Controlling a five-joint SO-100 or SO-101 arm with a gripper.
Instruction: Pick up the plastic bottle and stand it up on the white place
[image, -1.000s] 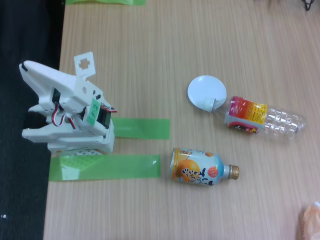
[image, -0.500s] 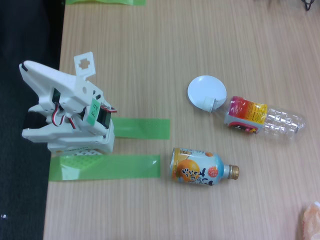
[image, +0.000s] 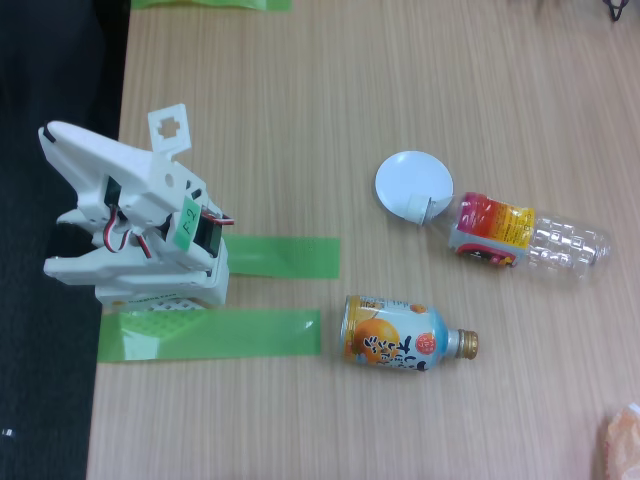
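Observation:
The plastic bottle (image: 525, 238) lies on its side at the right of the wooden table. It is clear and ribbed, with a red-yellow-orange label, and its base points right. Its white cap (image: 436, 208) touches the lower right rim of the white place (image: 410, 180), a small flat round disc. The white arm (image: 150, 215) sits folded at the table's left edge, far from both. My gripper (image: 68, 216) is at the arm's left end over the dark floor. The folded parts hide how its jaws stand. Nothing is held.
A short light-blue-and-orange bottle-can (image: 400, 335) with a gold cap lies below the disc. Two green tape strips (image: 280, 257) (image: 210, 333) lie beside the arm's base. An orange thing (image: 622, 440) pokes in at the bottom right corner.

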